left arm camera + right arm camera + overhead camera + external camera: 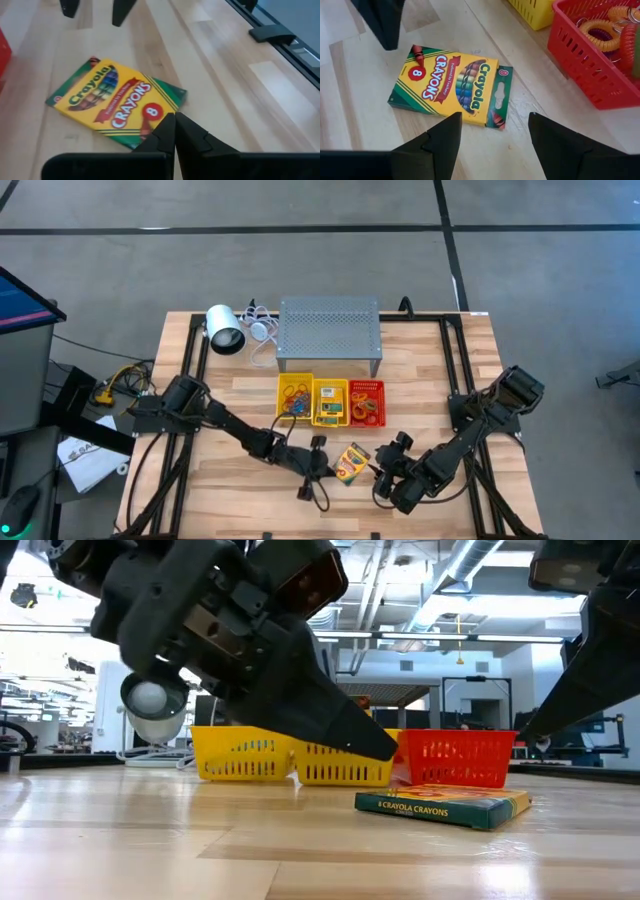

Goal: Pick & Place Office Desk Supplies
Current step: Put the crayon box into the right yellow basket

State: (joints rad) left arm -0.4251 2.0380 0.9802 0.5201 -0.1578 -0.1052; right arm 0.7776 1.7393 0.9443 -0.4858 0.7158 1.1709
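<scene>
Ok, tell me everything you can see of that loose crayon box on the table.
The crayon box is a flat yellow-and-green cardboard Crayola pack marked 8, closed, lying face up on the wooden table in front of the baskets, askew to the table edge. It lies between the shut left gripper and the open right gripper; neither visibly touches it.

Crayon box (351,463) flat on table (240,500), before three baskets (331,401).

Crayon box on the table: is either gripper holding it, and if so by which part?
Nothing is held. The crayon box lies flat on the table; the left gripper is shut and empty, the right gripper open short of it.
</scene>
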